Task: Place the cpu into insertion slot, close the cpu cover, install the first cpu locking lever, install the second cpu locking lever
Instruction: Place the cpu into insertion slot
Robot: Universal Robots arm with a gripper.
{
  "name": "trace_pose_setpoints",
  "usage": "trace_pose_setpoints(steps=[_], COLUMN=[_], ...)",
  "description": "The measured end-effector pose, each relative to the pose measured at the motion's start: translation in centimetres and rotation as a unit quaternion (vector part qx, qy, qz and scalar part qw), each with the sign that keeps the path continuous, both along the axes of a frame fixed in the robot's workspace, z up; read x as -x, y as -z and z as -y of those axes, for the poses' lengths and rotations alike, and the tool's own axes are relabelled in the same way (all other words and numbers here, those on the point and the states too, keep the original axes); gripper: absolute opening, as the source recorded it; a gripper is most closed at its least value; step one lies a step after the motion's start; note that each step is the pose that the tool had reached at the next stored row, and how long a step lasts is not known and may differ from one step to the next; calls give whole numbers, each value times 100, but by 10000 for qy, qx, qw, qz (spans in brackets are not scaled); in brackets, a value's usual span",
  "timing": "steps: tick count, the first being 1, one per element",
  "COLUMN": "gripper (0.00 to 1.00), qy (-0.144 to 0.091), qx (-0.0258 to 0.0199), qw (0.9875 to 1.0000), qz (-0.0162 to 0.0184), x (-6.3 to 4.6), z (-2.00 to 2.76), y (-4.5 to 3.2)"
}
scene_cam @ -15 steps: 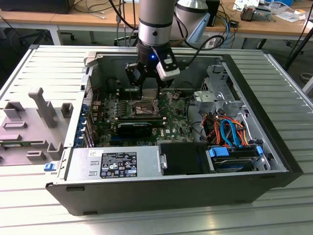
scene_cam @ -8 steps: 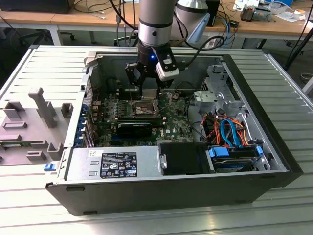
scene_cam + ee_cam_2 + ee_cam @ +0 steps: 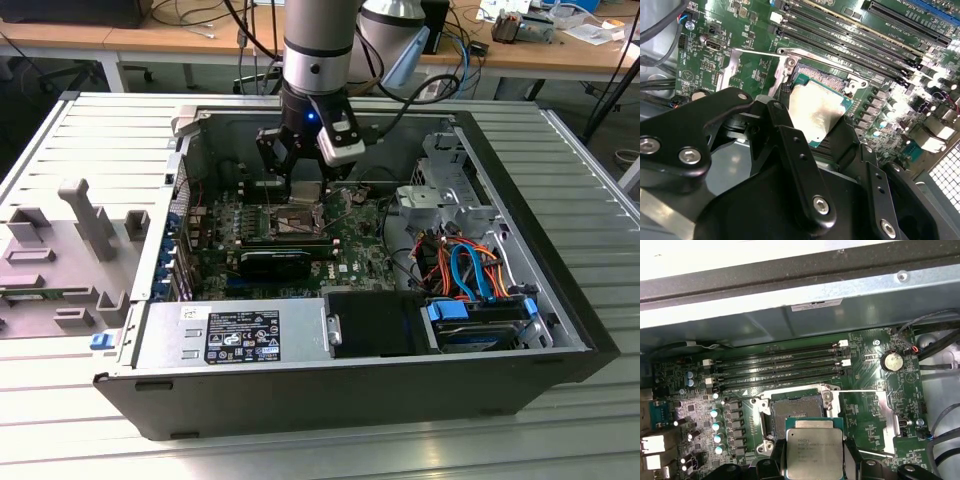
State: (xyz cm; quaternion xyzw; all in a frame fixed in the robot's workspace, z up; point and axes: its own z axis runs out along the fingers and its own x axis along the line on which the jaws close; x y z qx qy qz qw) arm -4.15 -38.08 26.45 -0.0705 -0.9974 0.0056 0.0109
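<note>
First step in hand, I'd say: the pincer (image 3: 303, 178) is clenched on the cpu (image 3: 814, 450), holding it just above the insertion slot (image 3: 795, 407), not yet seated. The cpu cover (image 3: 727, 67) stands flipped open alongside. Seating likely needs the chip squared to the slot. The open computer case (image 3: 300, 390) holds the green board (image 3: 352, 245).

A black computer case (image 3: 560, 330) lies open on a grey metal table (image 3: 560, 440). Inside it lies the green board (image 3: 350, 245). The gripper (image 3: 305, 186) hangs just above the board and pinches the cpu (image 3: 306, 193), close to the insertion slot (image 3: 288, 222). Orange and blue wires (image 3: 462, 272) lie beside the board, toward the exterior view's right. A grey box (image 3: 240, 335) sits by the board's near edge. Grey plastic shapes (image 3: 75, 240) stand well apart from the board, toward the exterior view's left.
</note>
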Motion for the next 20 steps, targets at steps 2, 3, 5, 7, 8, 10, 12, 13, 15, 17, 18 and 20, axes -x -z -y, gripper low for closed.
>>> trace_pose_setpoints(steps=[2, 3, 5, 7, 8, 10, 12, 13, 15, 17, 18, 20], gripper=[55, 55, 55, 55, 55, 55, 55, 55, 55, 55, 55, 55], qy=[35, 56, 76, 106, 119, 141, 168, 179, 199, 219, 287, 400], qx=[0, 0, 0, 0, 0, 0, 0, 0, 0, 0, 0, 0], qw=[10000, 10000, 10000, 9999, 9999, 9999, 9999, 9998, 9998, 9998, 9996, 9992], qz=[0, 0, 0, 0, 0, 0, 0, 0, 0, 0, 0, 0], x=[0, 0, 0, 0, 0, 0, 0, 0, 0, 0, 0, 0], z=[0, 0, 0, 0, 0, 0, 0, 0, 0, 0, 0, 0], y=[1, 1, 1, 2, 2, 3, 3, 3, 4, 4, 5, 8])
